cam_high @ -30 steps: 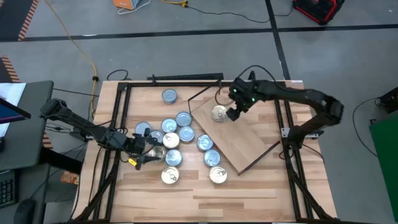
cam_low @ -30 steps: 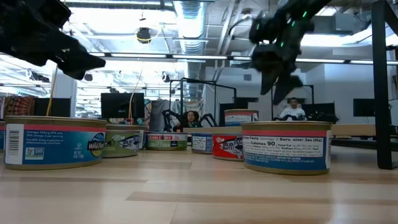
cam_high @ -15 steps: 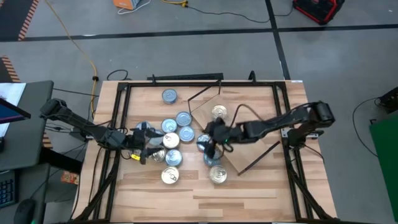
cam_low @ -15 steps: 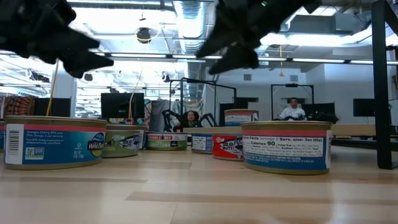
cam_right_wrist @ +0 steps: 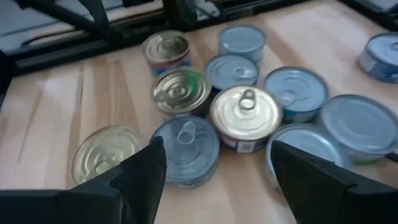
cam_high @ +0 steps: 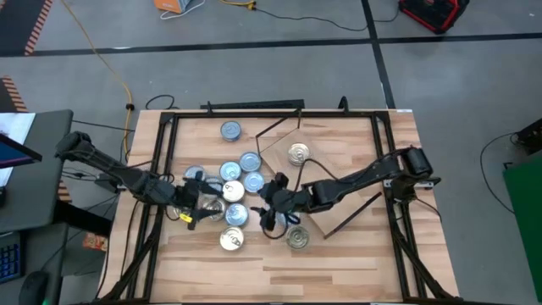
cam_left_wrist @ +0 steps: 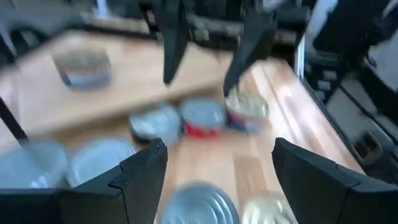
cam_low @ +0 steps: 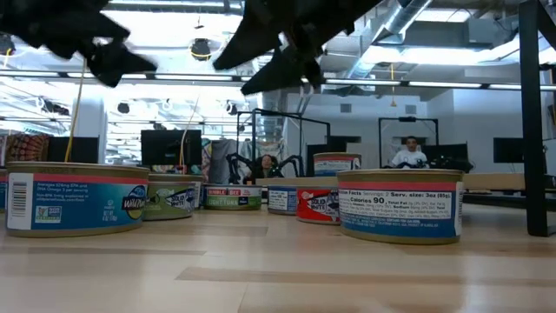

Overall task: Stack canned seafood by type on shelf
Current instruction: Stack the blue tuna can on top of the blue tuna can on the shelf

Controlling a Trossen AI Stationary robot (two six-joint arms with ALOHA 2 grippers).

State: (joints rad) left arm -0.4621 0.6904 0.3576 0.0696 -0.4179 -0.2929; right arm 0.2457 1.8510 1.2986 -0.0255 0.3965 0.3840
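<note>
Since only one gold-lidded round tin (cam_high: 297,153) sits on the light-wood shelf (cam_high: 339,196), I hover both spread tools, right tool (cam_high: 273,206) and left tool (cam_high: 200,206), over the clustered silver-lidded tins (cam_high: 240,178) on the counter (cam_high: 339,263).

We see, from above, a plank tabletop (cam_high: 339,263) edged by a dark metal frame (cam_high: 163,161), standing on a grey floor (cam_high: 279,51) crossed by dark tape lines. A yellow cable (cam_high: 100,58) runs over the floor toward eleven o'clock. At eleven o'clock, at the top edge, lies an orange object (cam_high: 174,6). At one o'clock sits a red and black case (cam_high: 434,13). At nine o'clock stands a grey side desk (cam_high: 32,169); a green panel (cam_high: 523,199) shows at three o'clock. At table height, we see an office behind, with ceiling lights (cam_low: 265,17), dark monitors (cam_low: 165,146) and a seated person (cam_low: 408,155).
</note>
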